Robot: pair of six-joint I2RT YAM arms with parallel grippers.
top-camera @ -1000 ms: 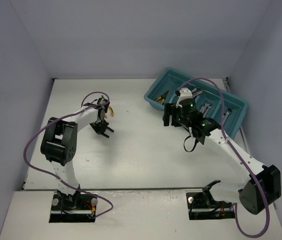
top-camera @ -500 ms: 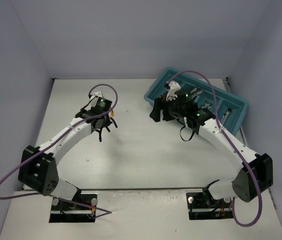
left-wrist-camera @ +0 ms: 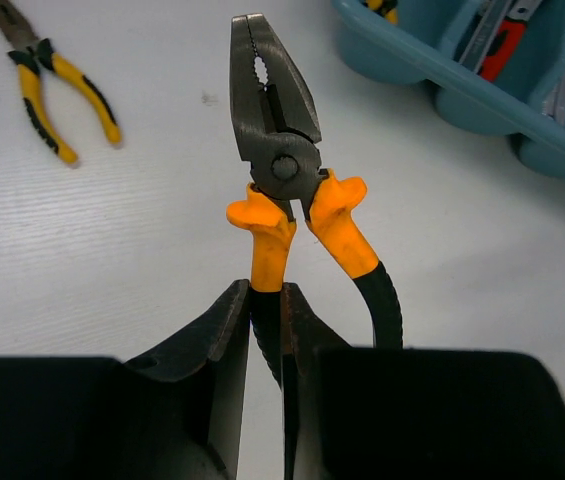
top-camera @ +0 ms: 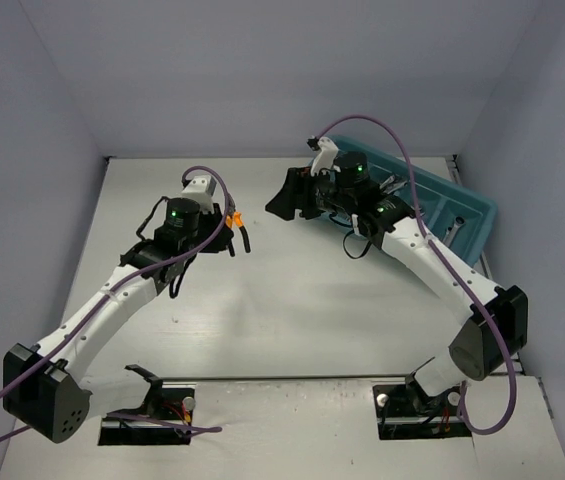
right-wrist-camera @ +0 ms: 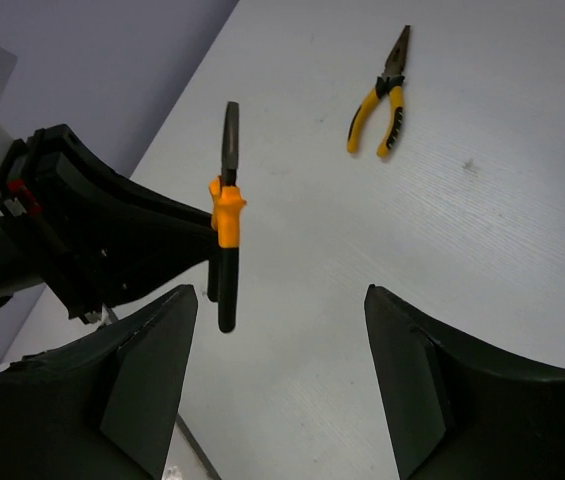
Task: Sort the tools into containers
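Pliers (left-wrist-camera: 274, 130) jut from the left claw (left-wrist-camera: 265, 305) — clamped on one handle — right claw (right-wrist-camera: 280, 300) gapes wide.

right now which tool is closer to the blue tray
Right. In the top view the right tool hovers open just off the blue tray's left end. The left tool is farther left, shut on orange-handled pliers, well apart from the tray.
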